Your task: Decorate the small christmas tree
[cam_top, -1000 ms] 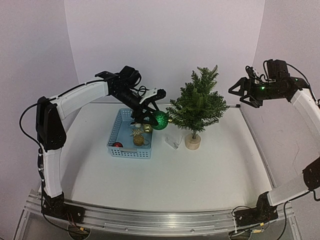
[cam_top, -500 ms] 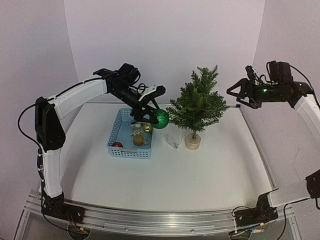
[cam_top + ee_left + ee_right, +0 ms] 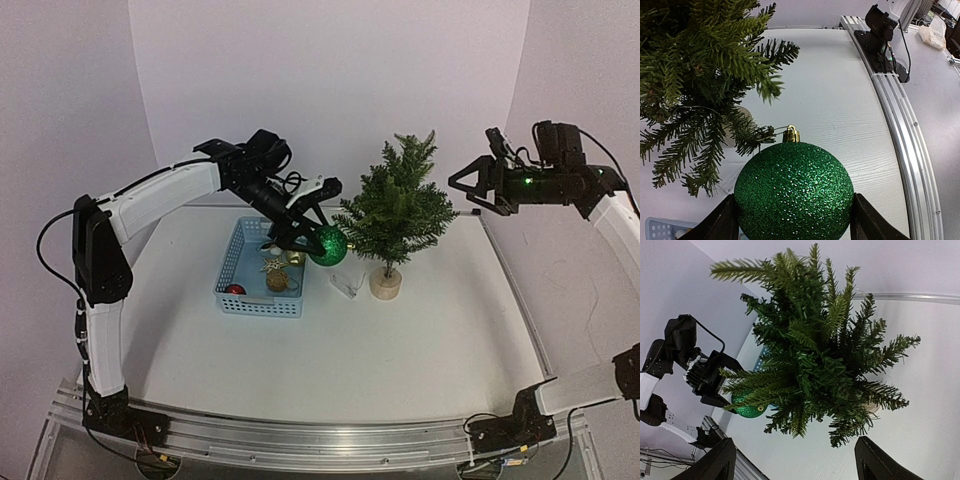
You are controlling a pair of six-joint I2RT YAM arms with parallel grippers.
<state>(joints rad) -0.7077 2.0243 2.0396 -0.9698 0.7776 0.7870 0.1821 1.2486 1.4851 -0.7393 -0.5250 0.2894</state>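
hanging step in hand. left claw (image 3: 322,238) pinches a green glitter ball (image 3: 794,185) across its middle, gold cap (image 3: 791,134) pointing away from the claw. the small christmas tree (image 3: 395,205) stands on the tabletop (image 3: 400,350) just ahead of this claw, its lower branches beside the cap. a thin loop runs from the cap toward a branch tip; i cannot tell if it has caught.

next move, as i judge it: ease the loop over a branch, then let go gently.

right claw (image 3: 465,187) is spread and empty, level with the upper tree, a short gap off it.

below and behind the left claw: blue basket (image 3: 258,306) with a red ball (image 3: 235,290) and gold pieces (image 3: 277,278). a small clear item (image 3: 345,283) lies under the ball. dense needles could snag the fingers.
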